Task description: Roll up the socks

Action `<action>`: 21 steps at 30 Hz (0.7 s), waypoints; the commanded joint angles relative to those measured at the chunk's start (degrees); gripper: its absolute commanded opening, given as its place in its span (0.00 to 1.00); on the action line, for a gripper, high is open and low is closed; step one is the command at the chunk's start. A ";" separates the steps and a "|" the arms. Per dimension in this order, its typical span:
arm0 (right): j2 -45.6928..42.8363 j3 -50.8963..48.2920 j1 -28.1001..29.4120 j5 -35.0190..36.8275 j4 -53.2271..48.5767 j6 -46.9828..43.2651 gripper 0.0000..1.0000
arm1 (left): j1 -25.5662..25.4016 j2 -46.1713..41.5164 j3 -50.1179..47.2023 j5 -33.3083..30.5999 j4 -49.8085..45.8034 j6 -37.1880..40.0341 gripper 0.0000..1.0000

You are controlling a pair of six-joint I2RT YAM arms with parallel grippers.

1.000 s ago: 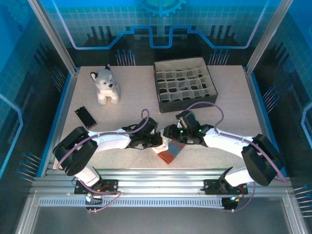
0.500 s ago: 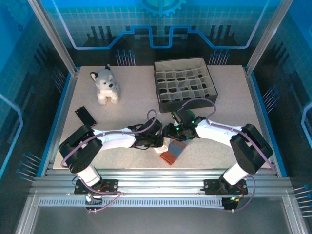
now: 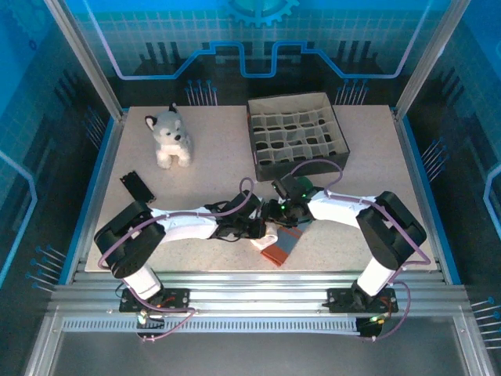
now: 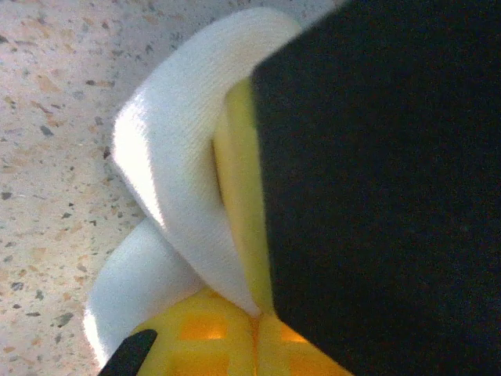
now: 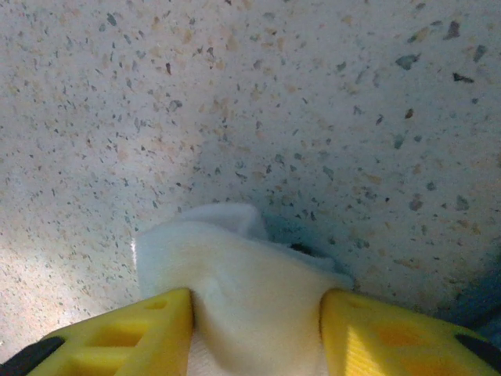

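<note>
Two arms meet over a pair of socks near the middle of the front edge of the worktop point(image 3: 211, 164). From above, the left arm point(image 3: 184, 223) lies low and stretched rightward. The right arm point(image 3: 337, 207) reaches leftward with its elbow bent toward the front-right corner, and the two wrists almost touch. Beneath them a white sock point(image 3: 264, 240) lies partly under a grey-blue sock point(image 3: 285, 243), whose orange-red cuff points at the front edge.

The overhead view also takes in a plush husky point(image 3: 171, 139) toward the far-left corner, a compartment box point(image 3: 297, 145) at the far edge and a small black object point(image 3: 137, 186) near the left edge.

The wrist cameras show the fingers. On the left, a fold of white sock point(image 4: 172, 180) wraps against the yellow left fingers point(image 4: 239, 196) and runs into the seam where they press together, pinched. A dark shape point(image 4: 376, 196) on that side cannot be identified. On the right, the right fingers point(image 5: 117, 333) stand part-way apart, around a bunched end of white sock point(image 5: 250, 290) just above the speckled worktop point(image 5: 274, 94).
</note>
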 commanded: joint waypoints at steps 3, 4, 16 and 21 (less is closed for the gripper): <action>-5.82 -6.30 0.80 0.67 7.20 2.65 0.48 | 2.20 -1.94 -1.65 6.72 3.02 -4.29 0.00; -7.37 -7.12 0.87 1.10 8.03 2.59 0.48 | 2.44 -2.10 -1.43 6.75 2.22 -4.38 0.00; -17.29 -14.11 0.43 -1.80 8.84 1.81 0.45 | 5.09 -0.20 8.50 3.24 -17.00 9.35 0.00; -16.45 -13.14 -1.81 -2.38 9.60 6.08 0.45 | 5.99 2.06 15.48 1.99 -24.54 20.17 0.00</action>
